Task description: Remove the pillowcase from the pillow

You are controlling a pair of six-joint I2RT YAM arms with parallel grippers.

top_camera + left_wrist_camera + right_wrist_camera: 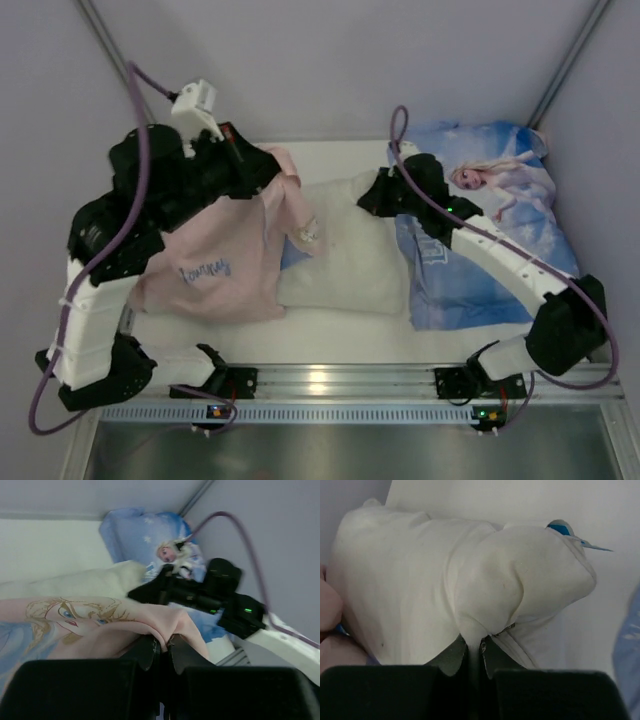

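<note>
- Both pairs of jaws are clamping tight on cloth.
- Left gripper [161, 647] is pinching the pink pillowcase [215, 260] edge.
- Right gripper [475, 647] is pinching the white pillow [350, 255] at its corner.

**Pink case pinched**

L gripper [162, 649] is closed tight on a fold of the pink case [100, 617], w/ a face print on it. White pillow [85, 582] lies behind. Black R arm [225, 597] reaches in. Blue pillow [132, 535] sits at the back.
</note>
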